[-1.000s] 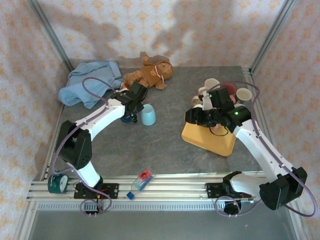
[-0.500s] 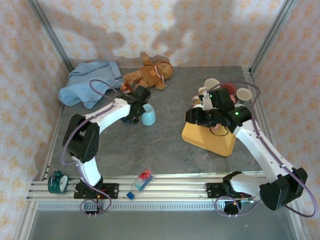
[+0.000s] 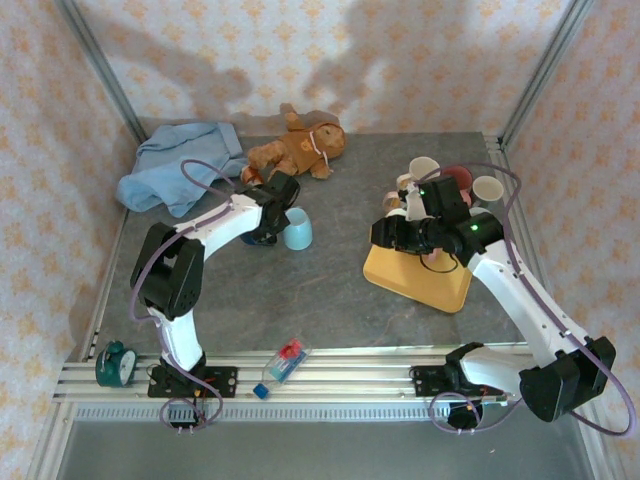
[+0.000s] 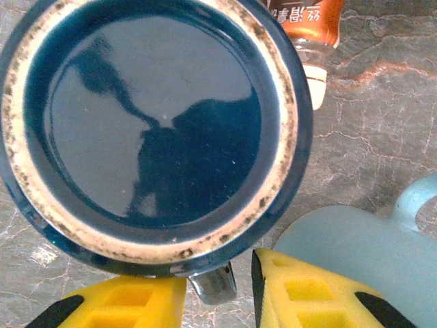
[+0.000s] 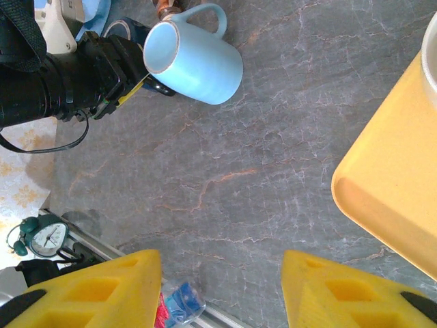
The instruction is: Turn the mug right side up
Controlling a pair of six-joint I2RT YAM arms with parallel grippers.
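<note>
A dark blue mug (image 4: 150, 123) stands upside down on the grey table, its ringed base facing my left wrist camera. My left gripper (image 4: 218, 290) hangs right over it (image 3: 262, 236), with the mug's handle (image 4: 213, 281) between the yellow fingers. The left finger touches the handle and a slim gap shows at the right finger. A light blue mug (image 3: 296, 230) stands just to the right, touching distance from the right finger (image 4: 321, 294). My right gripper (image 3: 384, 232) hovers open above the table with nothing between its fingers (image 5: 102, 290).
A yellow tray (image 3: 415, 277) lies under the right arm, with several cups (image 3: 455, 180) behind it. A doll (image 3: 300, 148) and a blue cloth (image 3: 180, 165) lie at the back left. A brown-labelled bottle (image 4: 300, 20) lies beside the dark mug. A small bottle (image 3: 282, 362) and a clock (image 3: 115, 365) sit near the front rail.
My left gripper has moved down over the dark mug and its jaws have narrowed around the handle. The right arm has not moved.
</note>
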